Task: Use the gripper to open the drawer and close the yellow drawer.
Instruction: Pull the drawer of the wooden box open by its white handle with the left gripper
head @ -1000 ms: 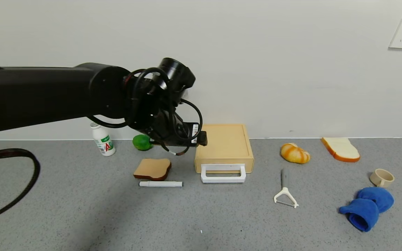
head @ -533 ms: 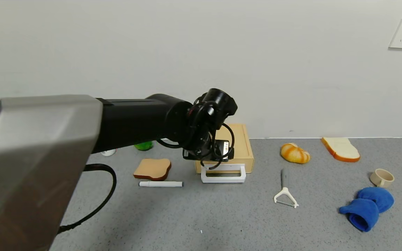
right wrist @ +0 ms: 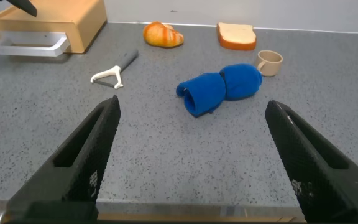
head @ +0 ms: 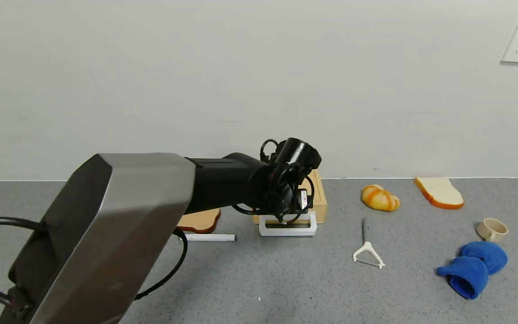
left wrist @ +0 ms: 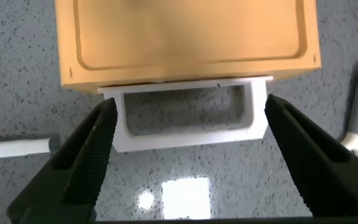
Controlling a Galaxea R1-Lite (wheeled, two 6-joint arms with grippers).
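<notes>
**A:** Nearest the lens, at the lower left of the head view, what fills the frame?

**B:** The left arm's silver casing. It reaches up toward the middle, where the left pincer [head: 286, 216] hangs over the white handle [head: 288, 226] of the yellow drawer [head: 317, 198]. The right pincer [right wrist: 191, 155] is parked, spread wide above bare worktop [right wrist: 166, 174], well apart from the drawer.

**A:** And the left one's state?

**B:** Wide too. In the left wrist view its two fingers [left wrist: 92, 149] flank the handle [left wrist: 188, 134], one outside each end, holding nothing. The drawer [left wrist: 188, 37] looks shut, with the handle sticking out from its front.

**A:** Where does the drawer sit?

**B:** At mid-frame in the head view, far back against the wall, with the brown toast [head: 200, 220] and white marker [head: 209, 237] to its left and the peeler [head: 367, 252] to its lower right.

**A:** What might go wrong?

**B:** I'd judge the spread is wider than the handle, so closing could pinch the loop's ends and slip off. The box looks light; a pull might drag the whole thing instead of sliding out the tray. Descending too far would jam the tips into the worktop.
</notes>
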